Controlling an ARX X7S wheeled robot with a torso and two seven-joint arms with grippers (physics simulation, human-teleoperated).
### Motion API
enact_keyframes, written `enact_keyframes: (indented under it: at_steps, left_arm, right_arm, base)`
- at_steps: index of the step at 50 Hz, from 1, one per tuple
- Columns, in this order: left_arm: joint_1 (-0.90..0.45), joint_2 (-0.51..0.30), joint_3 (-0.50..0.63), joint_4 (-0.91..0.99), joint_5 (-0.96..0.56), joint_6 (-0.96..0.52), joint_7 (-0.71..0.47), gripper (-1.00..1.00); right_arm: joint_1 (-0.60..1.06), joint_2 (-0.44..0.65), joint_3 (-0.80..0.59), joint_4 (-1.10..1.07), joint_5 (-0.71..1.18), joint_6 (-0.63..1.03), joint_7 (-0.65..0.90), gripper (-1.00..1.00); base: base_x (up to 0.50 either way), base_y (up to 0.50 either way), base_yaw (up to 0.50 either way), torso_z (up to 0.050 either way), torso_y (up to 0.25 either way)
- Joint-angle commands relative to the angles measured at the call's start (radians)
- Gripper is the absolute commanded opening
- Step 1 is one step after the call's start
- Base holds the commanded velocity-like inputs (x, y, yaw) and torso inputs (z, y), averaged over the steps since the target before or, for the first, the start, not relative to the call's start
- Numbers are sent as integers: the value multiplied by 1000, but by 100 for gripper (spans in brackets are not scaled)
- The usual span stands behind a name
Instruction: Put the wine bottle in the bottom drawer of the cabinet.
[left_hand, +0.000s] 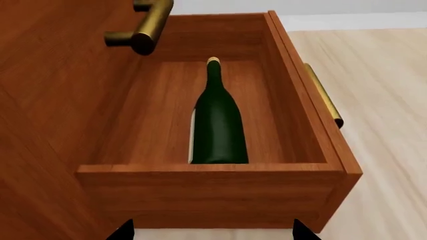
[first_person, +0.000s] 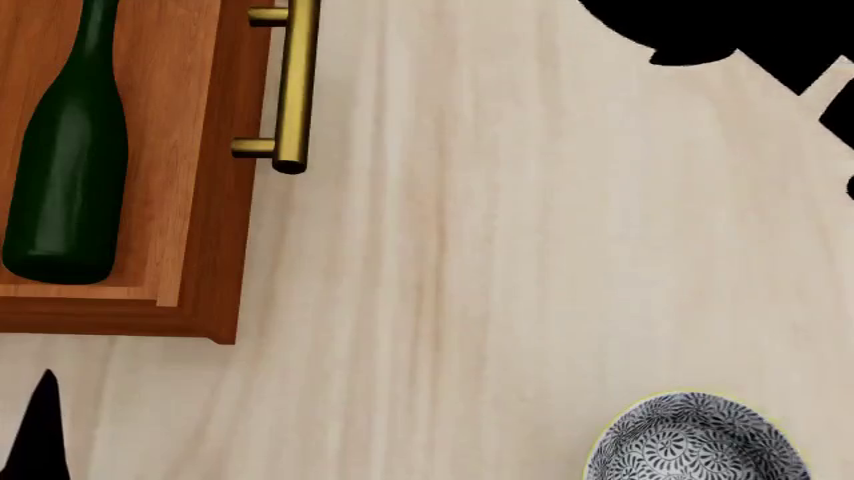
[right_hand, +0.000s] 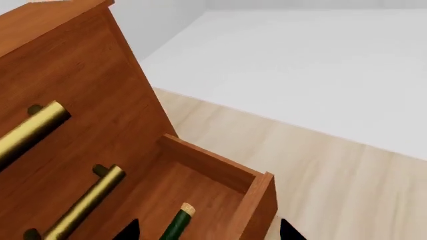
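— What is seen of the room?
— A pale wooden tabletop has a long grain. A plain white wall (right_hand: 320, 65) is seen behind it.
— Anything else?
— A patterned grey bowl (first_person: 694, 440) is placed on the table.

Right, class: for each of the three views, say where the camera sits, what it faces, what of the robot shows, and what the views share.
Left wrist: above one end of the open bottom drawer, looking in at the wine bottle; dark pincer tips at the frame edge.
Head: looking down at the tabletop, the drawer corner and a patterned bowl; dark arm parts at the edges.
Right wrist: beside the cabinet, facing the drawer's far end; pincer tips barely visible.
Shared: all three show the bottle lying in the drawer.
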Motion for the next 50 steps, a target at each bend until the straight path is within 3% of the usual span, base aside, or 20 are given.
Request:
enact_keyframes:
  at_steps: [1, 17, 24, 26, 29, 31, 34, 36, 45, 50]
  left_arm:
    - [-11, -10, -8, 15, -9, -20, -6, 100]
    - [-74, -91, -38, 85, -78, -77, -9, 100]
    - [-132, -107, -11, 131, -113, -136, -9, 100]
    - [-237, -147, 117, 132, -99, -94, -11, 100]
    - [-458, -188, 398, 132, -65, -4, -17, 100]
    - [-681, -171, 670, 132, -33, 35, -61, 100]
    - [-1122, -73, 1120, 132, 48, 202, -173, 100]
    - [-1231, -67, 1377, 132, 72, 250, -174, 100]
    - [-1380, -23, 1582, 132, 107, 333, -174, 100]
    - [-1394, -24, 1592, 132, 102, 327, -174, 100]
  right_arm:
    - [-10, 194, 24, -317, -30, -49, 193, 100]
    - [-90, 454, 38, -707, -70, -132, 458, 100]
    - [-104, 521, 36, -809, -84, -135, 532, 100]
    - [-110, 540, 43, -827, -77, -146, 534, 100]
    - [-115, 558, 48, -846, -77, -153, 545, 100]
    - [-118, 565, 48, -858, -77, -153, 554, 100]
    - [-122, 585, 50, -891, -75, -155, 574, 100]
    - [-125, 610, 61, -930, -63, -169, 588, 100]
    - [-110, 709, 69, -1082, -39, -148, 691, 100]
    - [-116, 745, 72, -1131, -34, -152, 719, 100]
  base:
    - [0, 0, 0, 0, 0]
    - [0, 0, 0, 0, 0]
    - [0, 0, 0, 0, 0]
    - [0, 0, 0, 0, 0]
    - [0, 0, 0, 0, 0]
    - [0, 0, 0, 0, 0]
    - [0, 0, 0, 0, 0]
    - [0, 0, 0, 0, 0]
    - [0, 0, 0, 0, 0]
    - [0, 0, 0, 0, 0]
